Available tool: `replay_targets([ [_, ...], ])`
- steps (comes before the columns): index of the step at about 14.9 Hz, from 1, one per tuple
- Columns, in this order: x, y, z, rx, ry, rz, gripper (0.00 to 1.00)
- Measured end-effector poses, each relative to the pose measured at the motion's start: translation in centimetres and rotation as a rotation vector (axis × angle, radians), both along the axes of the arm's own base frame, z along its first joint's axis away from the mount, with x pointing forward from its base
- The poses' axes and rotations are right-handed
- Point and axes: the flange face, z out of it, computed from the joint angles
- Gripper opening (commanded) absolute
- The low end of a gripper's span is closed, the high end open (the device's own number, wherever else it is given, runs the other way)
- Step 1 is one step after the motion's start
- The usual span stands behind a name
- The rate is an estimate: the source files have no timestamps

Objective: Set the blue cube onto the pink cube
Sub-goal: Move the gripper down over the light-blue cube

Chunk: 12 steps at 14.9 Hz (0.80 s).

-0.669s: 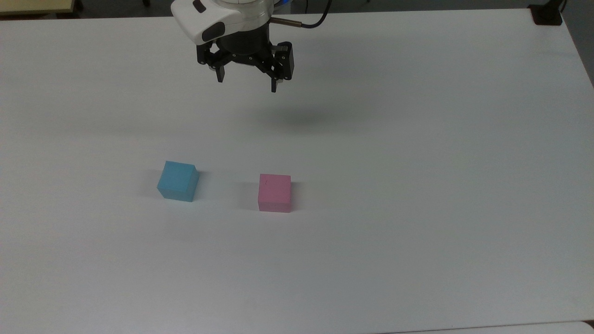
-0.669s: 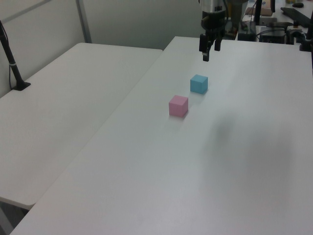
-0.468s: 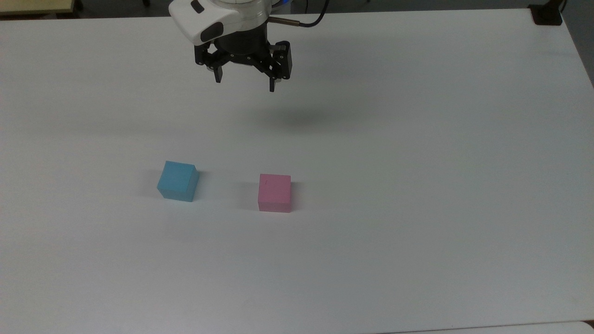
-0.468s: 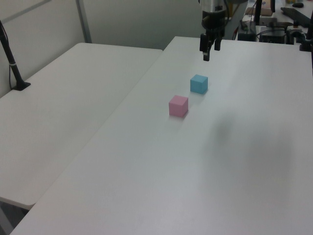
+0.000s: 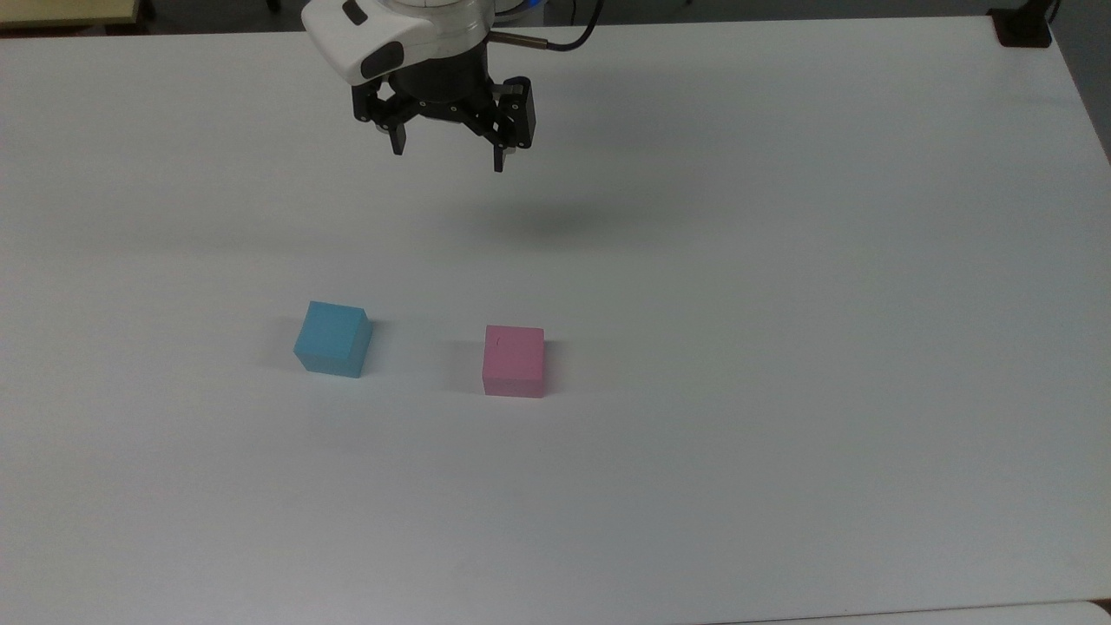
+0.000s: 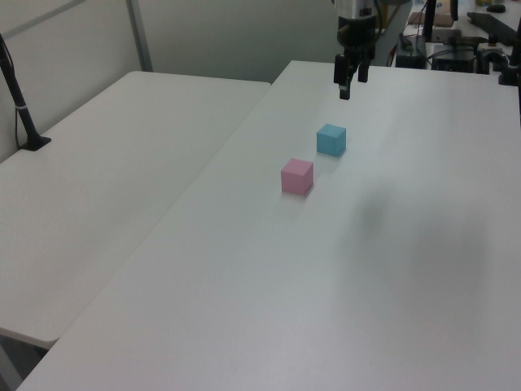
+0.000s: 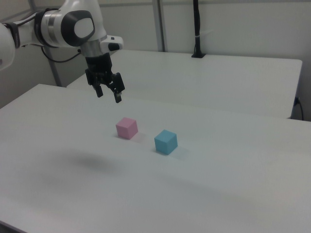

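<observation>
I was at the very first step, the approach, with nothing yet picked up; my claw [image 5: 444, 154] hung in the air near the top of the top view, left of centre, its two fingers spread wide apart and holding nothing; in the right view the claw [image 7: 108, 93] sat in the upper left of the frame, above and to the left of both cubes. The blue cube [image 5: 333, 338] rested on the white surface [image 5: 781, 347] in the centre-left of the top view, turned a little askew to the surface's edges; the pink cube [image 5: 514, 360] sat to the right of it near the middle of the frame, apart from it and not touching, squarer to the edges, a tiny dark mark on its top face. By my judgement the next move called for carrying the claw over the blue cube, turning the wrist to match its skewed faces, then lowering with the fingers astride it before closing. By count: one blue cube, one pink cube, one claw.
</observation>
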Motion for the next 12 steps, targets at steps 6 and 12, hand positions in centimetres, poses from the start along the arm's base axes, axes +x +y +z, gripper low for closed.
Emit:
replay_targets([
  [6, 2.4, -4.3, -3.8, -0.001, -0.034, 0.025, 1.0],
  [12, 6.1, -8.9, -13.3, -0.033, -0.066, 0.04, 1.0],
])
